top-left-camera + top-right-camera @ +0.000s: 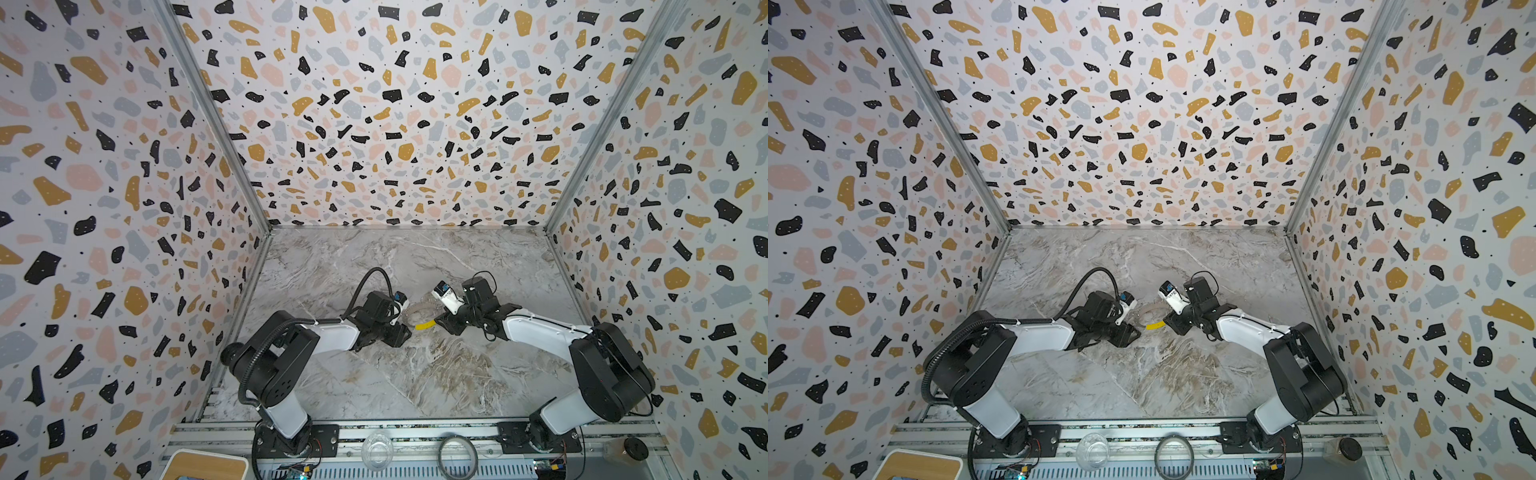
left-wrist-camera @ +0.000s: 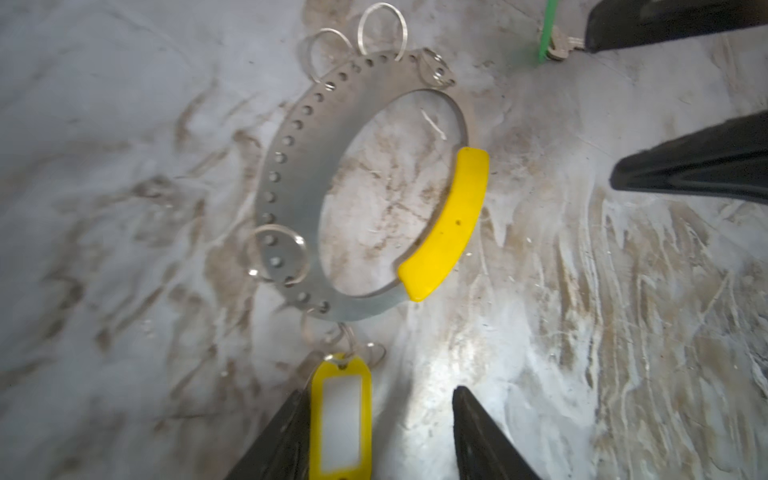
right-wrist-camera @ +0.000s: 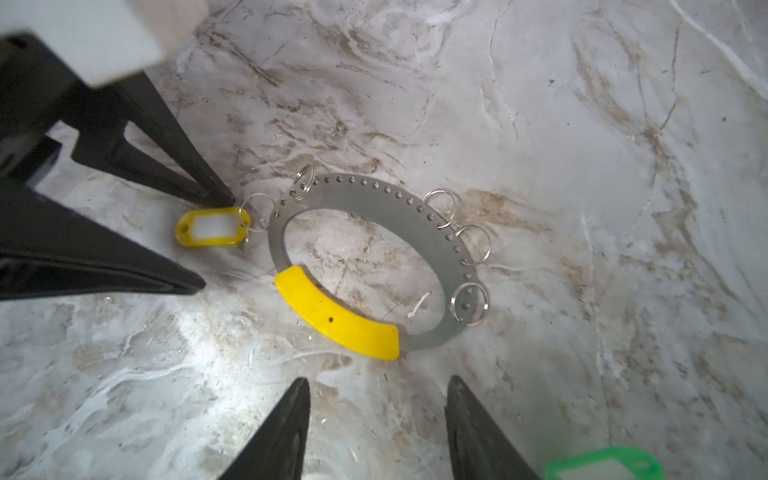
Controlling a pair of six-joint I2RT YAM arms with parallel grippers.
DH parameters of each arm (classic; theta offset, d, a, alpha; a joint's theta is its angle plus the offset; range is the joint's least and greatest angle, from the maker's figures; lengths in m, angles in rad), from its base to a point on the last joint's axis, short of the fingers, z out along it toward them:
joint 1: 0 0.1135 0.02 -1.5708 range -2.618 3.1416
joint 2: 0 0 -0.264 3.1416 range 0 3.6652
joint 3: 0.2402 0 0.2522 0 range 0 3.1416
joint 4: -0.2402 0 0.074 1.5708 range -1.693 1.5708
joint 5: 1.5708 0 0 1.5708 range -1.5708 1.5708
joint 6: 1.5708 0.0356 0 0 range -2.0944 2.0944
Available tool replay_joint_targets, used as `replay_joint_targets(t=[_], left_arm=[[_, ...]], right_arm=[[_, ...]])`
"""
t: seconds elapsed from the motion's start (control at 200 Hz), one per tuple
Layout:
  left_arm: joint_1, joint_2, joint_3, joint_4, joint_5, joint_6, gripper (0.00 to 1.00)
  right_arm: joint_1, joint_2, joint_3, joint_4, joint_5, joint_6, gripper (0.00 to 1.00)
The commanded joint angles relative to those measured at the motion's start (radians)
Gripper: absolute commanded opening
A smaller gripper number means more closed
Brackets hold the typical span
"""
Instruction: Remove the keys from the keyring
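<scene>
The keyring (image 2: 291, 187) (image 3: 374, 195) is a flat silvery loop with a row of holes and a yellow sleeve (image 2: 449, 224) (image 1: 424, 325). It lies flat on the marble table between both grippers. A yellow-tagged key (image 2: 340, 415) (image 3: 212, 226) hangs from it by a small split ring. The tag lies between the jaws of my open left gripper (image 2: 380, 390), against one finger. The green-tagged key (image 2: 559, 41) (image 3: 602, 463) lies apart from the keyring, beside one finger of my right gripper (image 3: 379, 379). That gripper is open and empty, just short of the yellow sleeve.
Several empty split rings (image 2: 276, 253) hang on the keyring's rim. On the front rail sit a darker ring (image 1: 457, 455), a clear cup (image 1: 377, 451), a wood-topped box (image 1: 203, 465) and a black-lidded jar (image 1: 633, 449). Patterned walls close in three sides.
</scene>
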Motion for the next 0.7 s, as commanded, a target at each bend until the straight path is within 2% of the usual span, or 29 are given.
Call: replay_joint_targets(t=[0.0,0.26,0.355,0.496,0.696], left_arm=[[-0.048,0.011,-0.028,0.007,-0.005,-0.062,0.51],[-0.137,-0.017,-0.037,0.036,-0.047,-0.131,0.51],[-0.141,-0.082,-0.024,0.006,-0.09,-0.123,0.52],[-0.125,-0.194,0.026,-0.107,-0.196,-0.06,0.54],[-0.029,-0.286,0.057,-0.148,-0.254,-0.036,0.55]], right_arm=[[0.0,-0.051,-0.02,0.008,-0.003,0.014,0.54],[-0.016,-0.068,-0.039,0.012,-0.023,0.044,0.54],[-0.031,-0.054,-0.029,-0.002,-0.058,0.076,0.54],[-0.031,-0.004,0.001,-0.038,-0.088,0.155,0.52],[-0.018,0.073,0.043,-0.043,-0.129,0.285,0.51]])
